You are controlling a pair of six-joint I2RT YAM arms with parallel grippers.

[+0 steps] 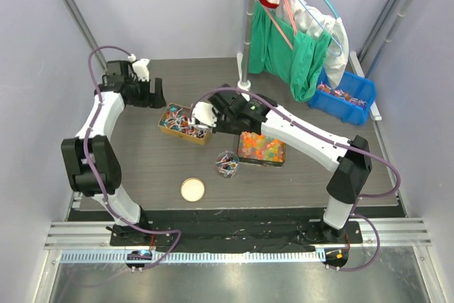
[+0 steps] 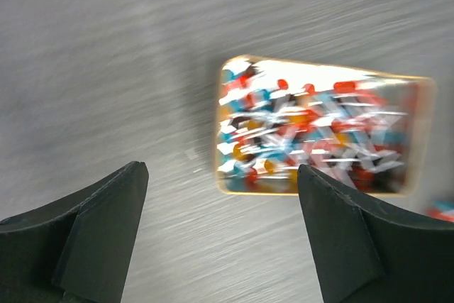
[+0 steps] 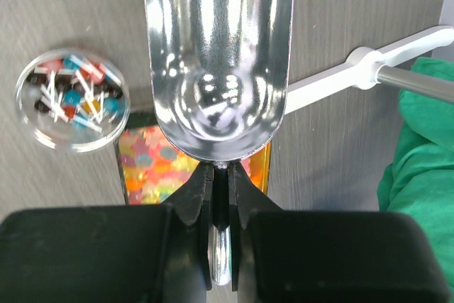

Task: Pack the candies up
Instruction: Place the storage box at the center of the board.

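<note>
The candies (image 1: 177,120) fill a gold-rimmed tray (image 1: 186,138) at the table's middle left; the left wrist view shows the candies (image 2: 312,129) blurred. More candies (image 3: 71,94) lie in a small round clear container (image 1: 227,163). My left gripper (image 1: 154,96) is open and empty, back-left of the tray, and its fingertips (image 2: 135,175) stand wide above bare table. My right gripper (image 3: 221,175) is shut on the handle of a shiny metal scoop (image 3: 220,54), whose bowl is empty. From above, the scoop (image 1: 202,113) hangs at the tray's right end.
A tray of orange, yellow and green jelly pieces (image 1: 261,148) lies right of the round container. A round lid (image 1: 192,189) rests near the front. A blue bin (image 1: 345,96) with sweets, green cloth (image 1: 298,54) and a stand pole (image 1: 247,33) occupy the back right.
</note>
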